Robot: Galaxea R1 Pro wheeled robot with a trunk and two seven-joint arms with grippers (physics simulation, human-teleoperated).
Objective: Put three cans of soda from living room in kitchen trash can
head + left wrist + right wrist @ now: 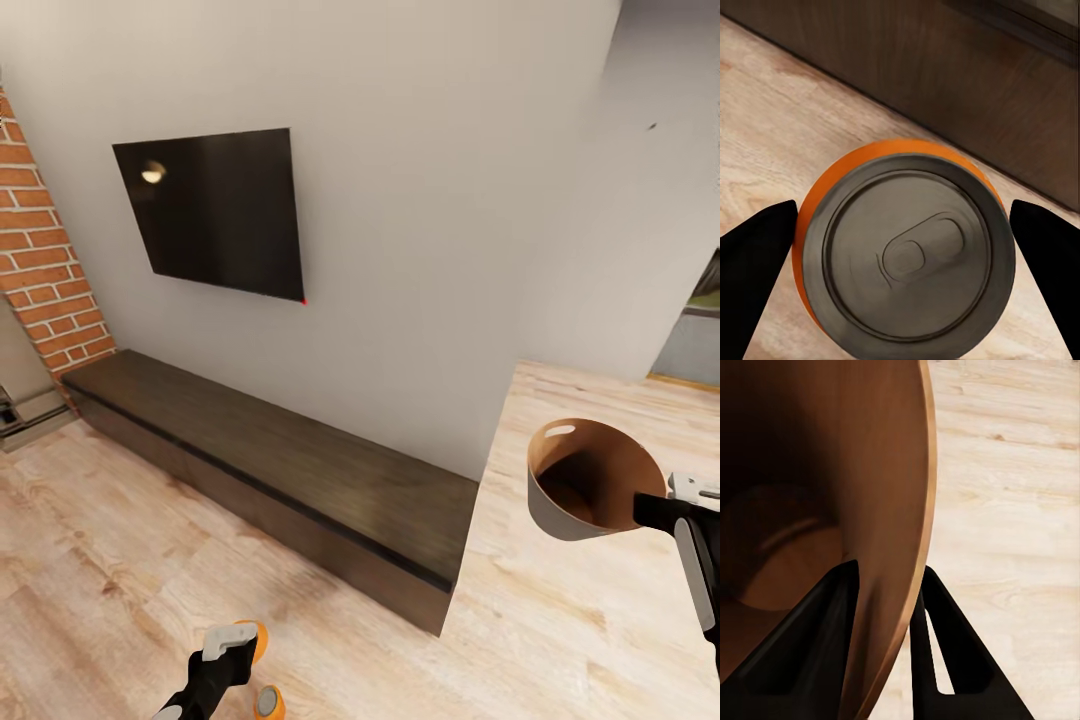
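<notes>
An orange can of soda with a grey top stands upright on the wood floor. My left gripper is closed on it, with one black finger on each side against its wall. A second can of soda stands on the floor just nearer to me. My right gripper is shut on the rim of the tash can. It holds the pale grey bin with a tan inside above the floor, mouth tilted up. One finger is inside the wall and one outside.
A long low dark cabinet runs along the white wall under a black TV; its near face is just beyond the cans. A red brick column stands at the left. Wood floor extends to the right past the wall corner toward a doorway.
</notes>
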